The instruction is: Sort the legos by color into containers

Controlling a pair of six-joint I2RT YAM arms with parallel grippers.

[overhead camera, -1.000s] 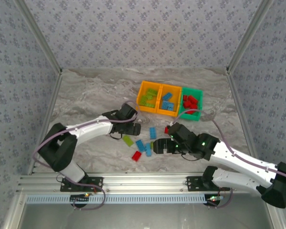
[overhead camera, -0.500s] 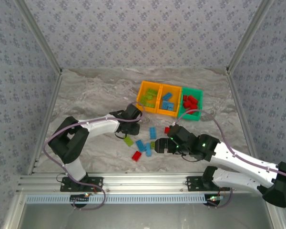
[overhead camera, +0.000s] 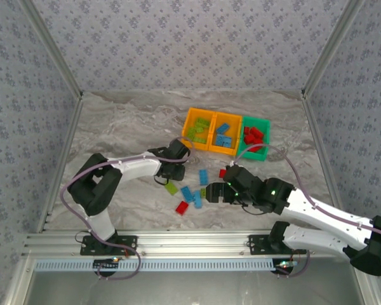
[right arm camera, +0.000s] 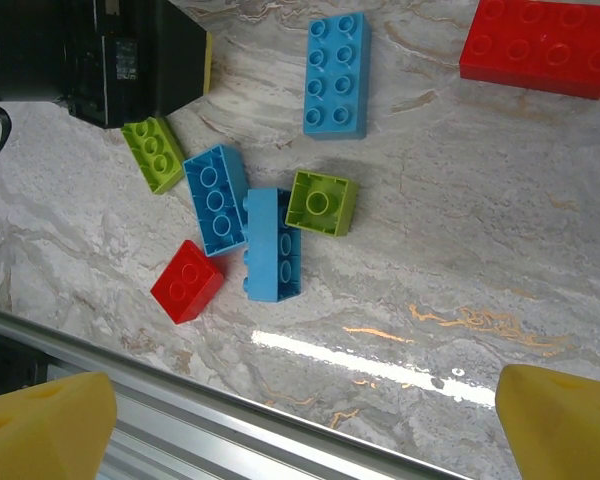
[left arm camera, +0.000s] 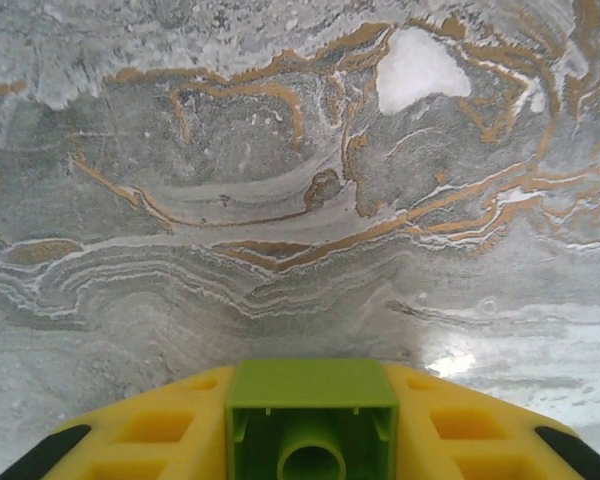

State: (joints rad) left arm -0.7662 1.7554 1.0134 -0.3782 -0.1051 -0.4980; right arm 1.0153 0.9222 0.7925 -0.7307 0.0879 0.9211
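My left gripper [left arm camera: 311,410] is shut on a lime green lego [left arm camera: 311,385], held just above the marble table; its yellow fingers [left arm camera: 150,430] flank the brick. In the top view this gripper [overhead camera: 177,166] hovers left of the loose pile. My right gripper [right arm camera: 300,420] is open and empty above the table's near edge, fingers far apart. Beyond it lie blue legos [right arm camera: 216,198] [right arm camera: 274,245] [right arm camera: 336,75], lime ones [right arm camera: 321,202] [right arm camera: 153,153], a small red one [right arm camera: 187,281] and a long red one [right arm camera: 545,45]. Two orange bins [overhead camera: 187,127] [overhead camera: 222,150] and a green bin [overhead camera: 253,154] stand behind.
The left orange bin holds lime bricks, the middle one blue bricks, the green one red bricks. The left gripper's black body [right arm camera: 100,55] sits beside the lime brick in the right wrist view. A metal rail [overhead camera: 178,244] runs along the table's near edge.
The left arm has folded its elbow inward and carried its gripper slightly right toward the pile. The right arm has barely moved.
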